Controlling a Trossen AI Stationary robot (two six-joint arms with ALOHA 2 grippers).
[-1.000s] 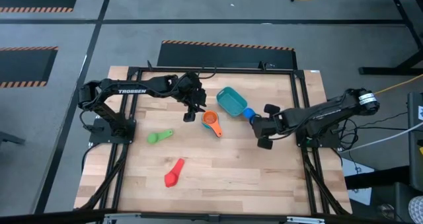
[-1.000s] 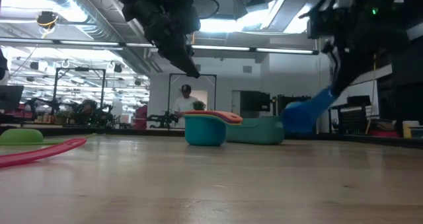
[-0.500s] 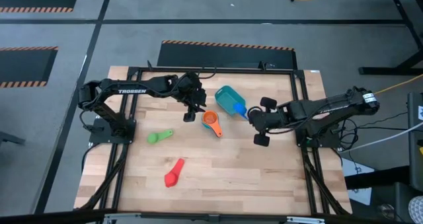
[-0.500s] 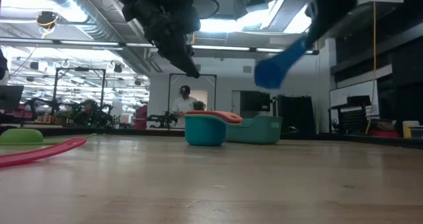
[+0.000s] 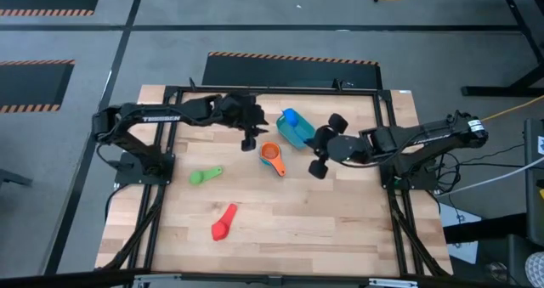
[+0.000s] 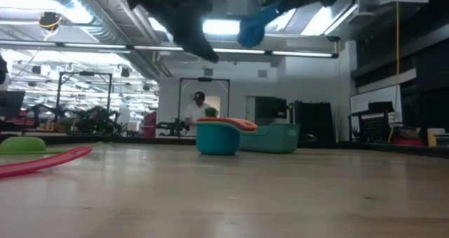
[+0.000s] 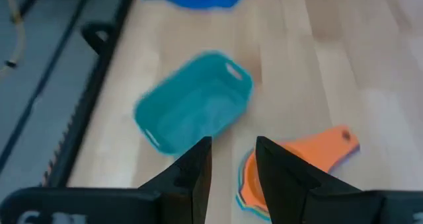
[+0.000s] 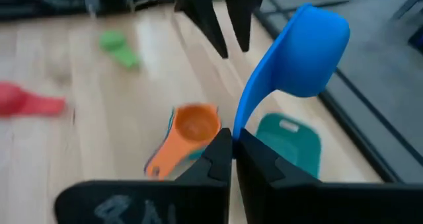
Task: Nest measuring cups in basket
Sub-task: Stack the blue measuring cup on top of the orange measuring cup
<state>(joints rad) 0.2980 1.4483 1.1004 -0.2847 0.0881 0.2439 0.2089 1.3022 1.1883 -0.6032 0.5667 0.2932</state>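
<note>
My right gripper (image 8: 232, 141) is shut on a dark blue measuring cup (image 8: 305, 44), high above the teal basket (image 5: 299, 135) that stands on the table's far middle. Just to the near left of the basket, an orange cup (image 5: 272, 158) sits nested in a light blue one (image 6: 216, 141). A green cup (image 5: 204, 176) and a red cup (image 5: 223, 223) lie on the table's left half. My left gripper (image 7: 232, 159) hangs open above the table, left of the basket, with nothing between its fingers. My right gripper pinches the free end of the dark blue cup's flat handle (image 8: 238, 130) between its two fingers. The fingers come from the table's right side, slanting down, and lie along the handle. The cup is lifted clear, its bowl (image 5: 289, 116) out beyond the fingertips, over the basket.
Black frame rails (image 5: 255, 91) run around the wooden table top. Bare wood lies in the near half and toward the right edge. In the low view a person (image 6: 198, 110) stands far off in the room behind.
My right gripper has risen and swung toward the table's left and far side with the dark blue cup, tipping up. The cup has gone from low beside the basket's right end to high above the basket. My left gripper has risen slightly.
</note>
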